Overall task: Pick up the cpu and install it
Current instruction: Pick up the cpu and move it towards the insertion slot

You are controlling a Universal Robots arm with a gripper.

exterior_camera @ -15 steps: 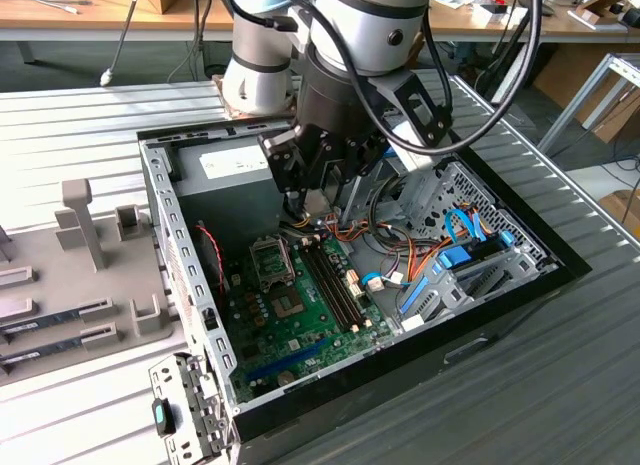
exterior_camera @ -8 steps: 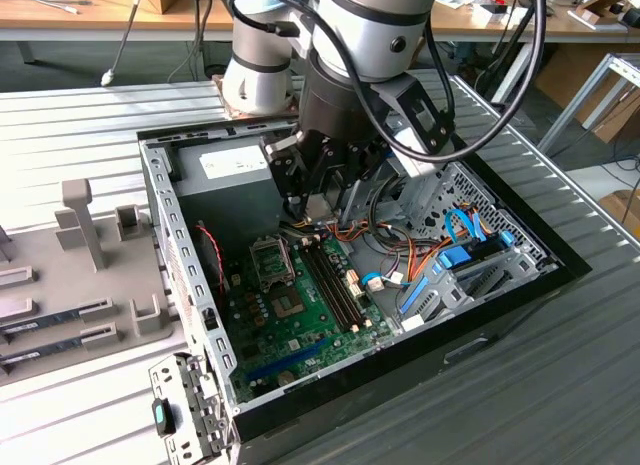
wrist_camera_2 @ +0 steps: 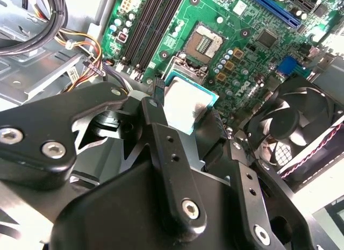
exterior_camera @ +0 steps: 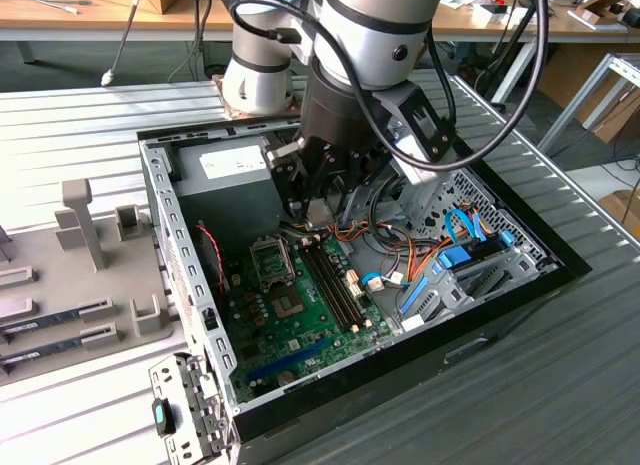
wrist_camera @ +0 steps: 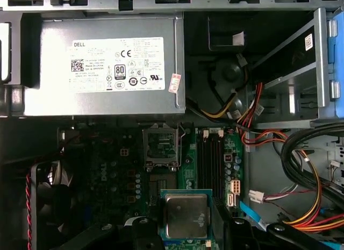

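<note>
In both wrist views the cpu (wrist_camera_2: 183, 102) (wrist_camera: 186, 215), a small square chip with a silvery top, sits between two black fingers. My gripper (wrist_camera_2: 187, 111) (wrist_camera: 186, 220) is shut on it by two opposite edges. It hangs above the green motherboard (wrist_camera: 188, 169) inside the open computer case. The empty cpu socket (wrist_camera: 161, 145) (wrist_camera_2: 207, 43) with its metal frame lies a short way off on the board, apart from the chip. In the exterior view my gripper (exterior_camera: 315, 210) is low inside the case, just behind the socket (exterior_camera: 272, 265); the chip is visible there between the fingers.
A grey power-supply box (wrist_camera: 102, 72) (exterior_camera: 235, 175) with a white label stands beside the socket. Black memory slots (exterior_camera: 335, 280), bundled cables (wrist_camera: 301, 169) and a black fan (wrist_camera_2: 285, 126) crowd the board. A blue drive bay (exterior_camera: 460, 260) fills the exterior view's right. A grey holder tray (exterior_camera: 60, 315) lies outside the case.
</note>
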